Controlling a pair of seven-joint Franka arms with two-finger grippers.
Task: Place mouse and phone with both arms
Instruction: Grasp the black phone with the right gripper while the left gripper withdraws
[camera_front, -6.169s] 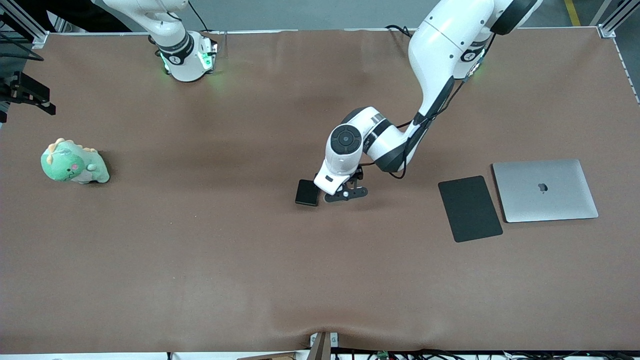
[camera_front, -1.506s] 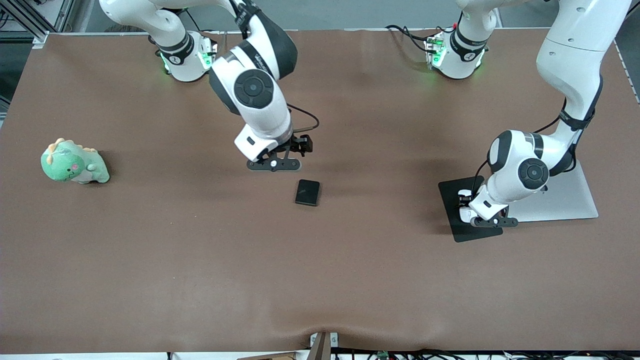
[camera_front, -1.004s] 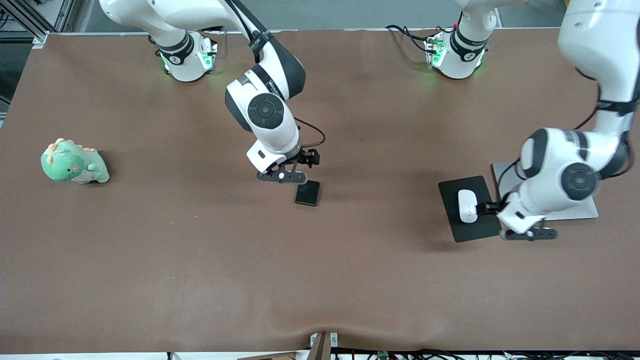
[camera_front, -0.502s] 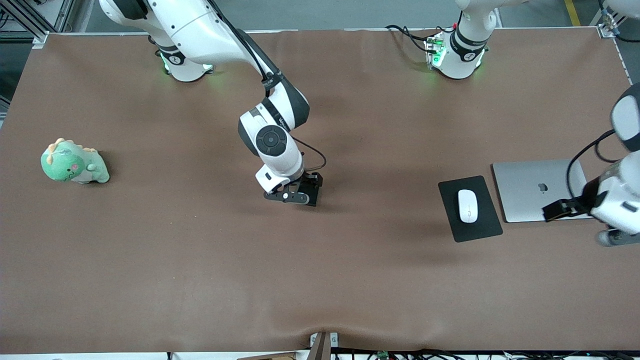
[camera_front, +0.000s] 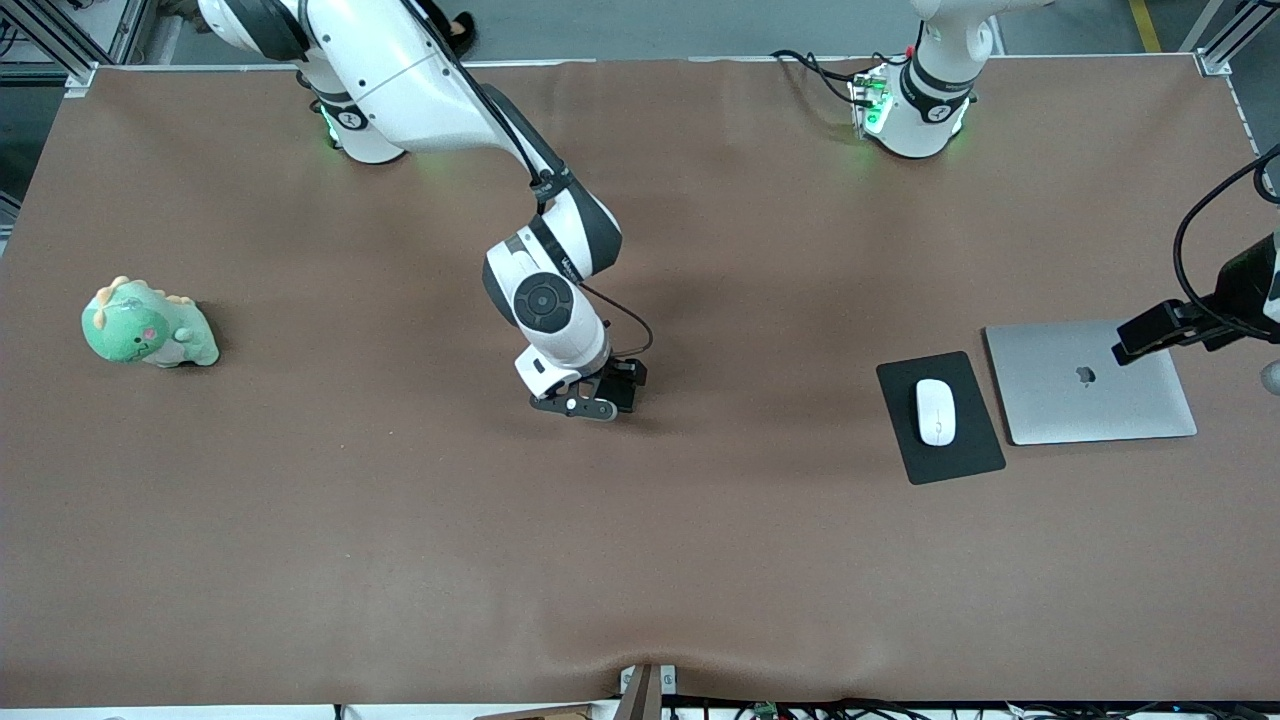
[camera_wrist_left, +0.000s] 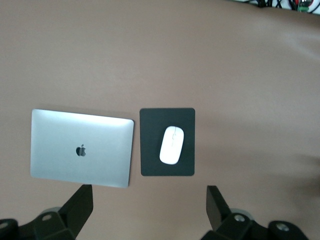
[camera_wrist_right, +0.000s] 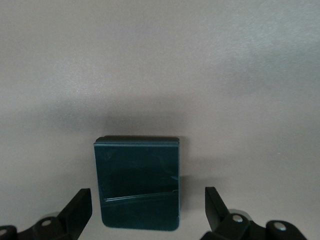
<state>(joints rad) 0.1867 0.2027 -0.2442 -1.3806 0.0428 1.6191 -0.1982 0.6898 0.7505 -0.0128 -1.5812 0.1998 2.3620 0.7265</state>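
Hovering low over the phone (camera_wrist_right: 137, 182), the right pincer (camera_front: 590, 397), fingers (camera_wrist_right: 75, 210) spread as wide as they go and holding nothing, the dark slab lying flat on the table (camera_front: 400, 520) directly beneath, framed between the two tips with bare cloth showing on either flank. Judging the phone to be stiff, thin, fairly light and probably slick on its glossy face (a faint sheen showing in the right wrist view), so calling for a pinch across the two long edges rather than the faces, pads reaching right down to the cloth since so little height is offered. Hanging high toward the left arm's end of the table, the left pincer (camera_wrist_left: 145, 212), likewise spread wide and empty, looking down from well above on the mouse (camera_wrist_left: 172, 145), which is lying on the black mouse pad (camera_wrist_left: 150, 145) just beside the closed silver laptop (camera_wrist_left: 80, 147). Sitting well apart from both pincers at the right arm's end, a green plush dinosaur (camera_front: 148, 325). Judging the mouse already set down, smooth-shelled and hard, best taken across its narrow sides if ever lifted again.
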